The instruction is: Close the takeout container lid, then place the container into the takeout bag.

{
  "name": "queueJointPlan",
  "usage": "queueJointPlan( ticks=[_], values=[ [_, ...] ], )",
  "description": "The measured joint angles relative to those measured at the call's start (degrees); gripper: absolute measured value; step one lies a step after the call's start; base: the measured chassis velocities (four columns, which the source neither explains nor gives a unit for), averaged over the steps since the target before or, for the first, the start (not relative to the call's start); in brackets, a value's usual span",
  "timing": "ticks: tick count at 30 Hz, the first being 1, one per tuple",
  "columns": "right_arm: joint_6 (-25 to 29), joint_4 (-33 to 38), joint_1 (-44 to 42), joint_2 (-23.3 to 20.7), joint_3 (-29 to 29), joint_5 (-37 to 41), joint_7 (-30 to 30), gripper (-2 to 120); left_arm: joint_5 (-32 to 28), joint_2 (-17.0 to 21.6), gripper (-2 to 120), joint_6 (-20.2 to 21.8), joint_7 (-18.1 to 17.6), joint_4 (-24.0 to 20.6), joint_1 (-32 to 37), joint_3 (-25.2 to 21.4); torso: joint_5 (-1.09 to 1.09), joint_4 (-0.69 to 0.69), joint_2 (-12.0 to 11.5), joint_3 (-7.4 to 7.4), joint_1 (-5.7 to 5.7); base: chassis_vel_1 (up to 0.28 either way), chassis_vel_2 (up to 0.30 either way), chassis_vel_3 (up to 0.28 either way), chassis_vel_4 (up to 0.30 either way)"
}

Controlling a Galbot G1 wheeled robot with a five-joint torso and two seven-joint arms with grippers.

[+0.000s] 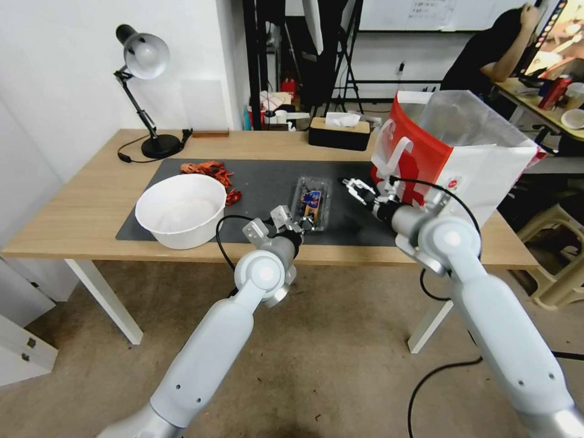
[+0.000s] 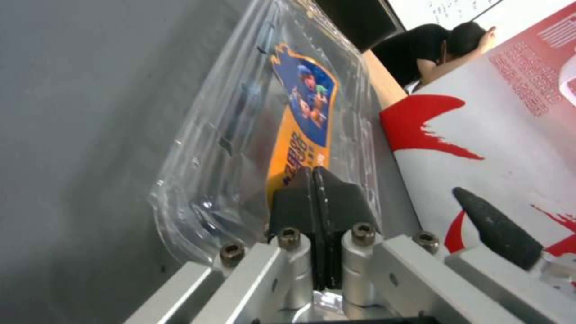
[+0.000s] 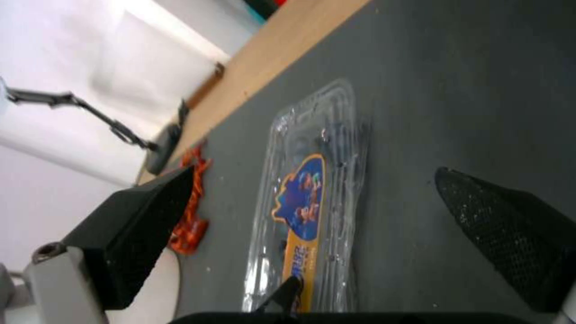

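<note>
Your worktop point(image 1: 91, 207) carries a dark mat point(image 1: 261, 176), and the takeout bag point(image 1: 462, 152) stands open at the mat's right end, near the worktop's right edge. A white bowl point(image 1: 180, 210) sits on the mat's left front corner, with a black tissue box point(image 1: 339, 135) toward the back edge. The takeout container point(image 1: 311, 202) lies flat on the middle of the mat, its lid point(image 2: 300, 103) down, label facing up. Your left gripper point(image 1: 296, 226) is at the container's front end; in the left wrist view its fingers point(image 2: 315, 198) are pressed together on the container's rim. Your right gripper point(image 1: 358, 188) hovers between container and bag with its fingers spread apart, holding nothing.
</note>
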Motion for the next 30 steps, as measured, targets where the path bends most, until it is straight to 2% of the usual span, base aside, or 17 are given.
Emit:
queueJointPlan(
  ticks=[9, 17, 30],
  values=[
    [-6.44, -4.86, 5.50, 1.71, -3.21, 4.03, 7.02, 100, -0.05, -0.14, 0, -0.15, 0.13, 0.18, 0.22, -0.21, 0.00, 0.00, 0.00, -0.01, 0.00, 0.000, 0.000, 0.000, 0.000],
    [-7.45, -6.94, 7.67, 3.07, -6.61, 3.77, 8.11, 100, -0.06, -0.22, 0, -0.39, 0.25, 0.34, 0.32, -0.23, 0.00, 0.00, 0.00, -0.01, -0.01, 0.000, 0.000, 0.000, 0.000],
    [-8.46, -11.26, 11.07, 5.90, -8.94, 3.77, 10.60, 100, -0.07, -0.12, 0, -0.61, 0.37, 0.03, 0.73, -0.40, 0.00, 0.00, 0.00, 0.00, 0.00, 0.000, 0.000, 0.000, 0.000]
  ],
)
